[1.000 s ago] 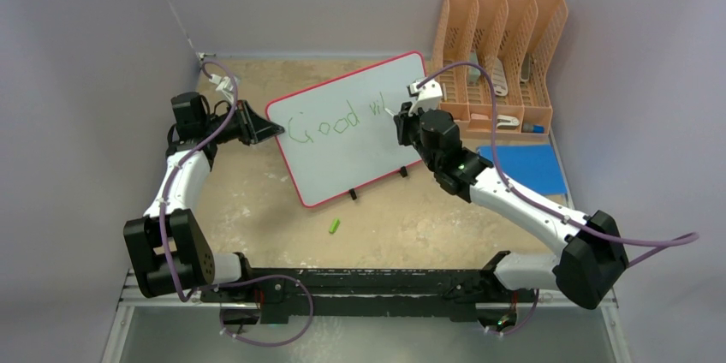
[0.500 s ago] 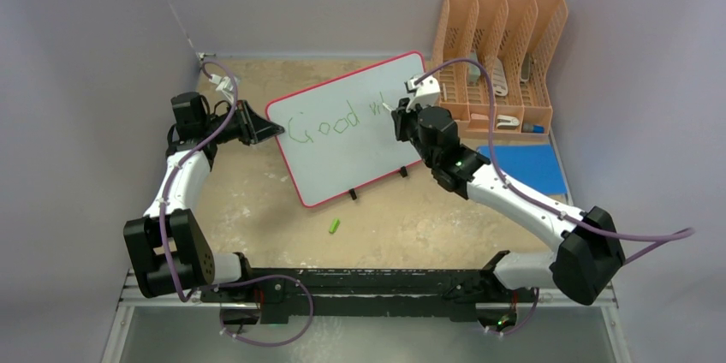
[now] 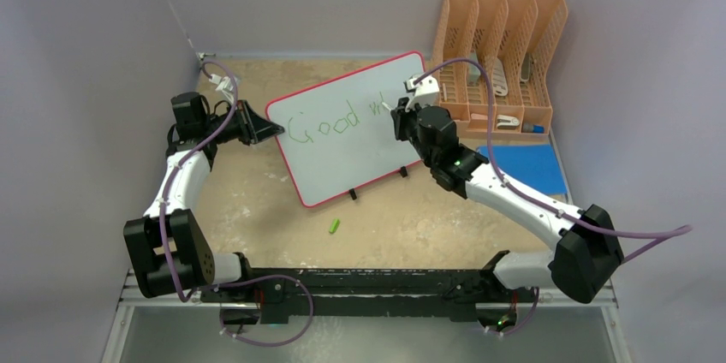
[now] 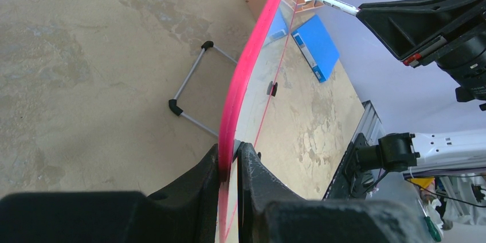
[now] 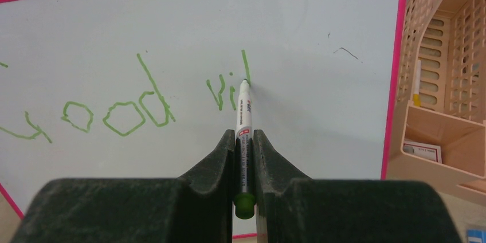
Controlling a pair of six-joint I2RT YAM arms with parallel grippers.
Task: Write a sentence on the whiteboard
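At whiteboard (image 3: 342, 136) upper right: my right gripper (image 5: 245, 135) clamps marker (image 5: 243, 111), tip touching. Over last 1 s arm rose, tall stroke already drawn after "Good vi"; sentence (image 5: 150, 105) unfinished. Left gripper (image 4: 230, 157) pinches rim.

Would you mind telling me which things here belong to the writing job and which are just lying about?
In use: whiteboard, green writing, marker in the right gripper, left gripper clamping the board's edge.
Lying about: small green cap, orange file rack, flat blue rectangle.
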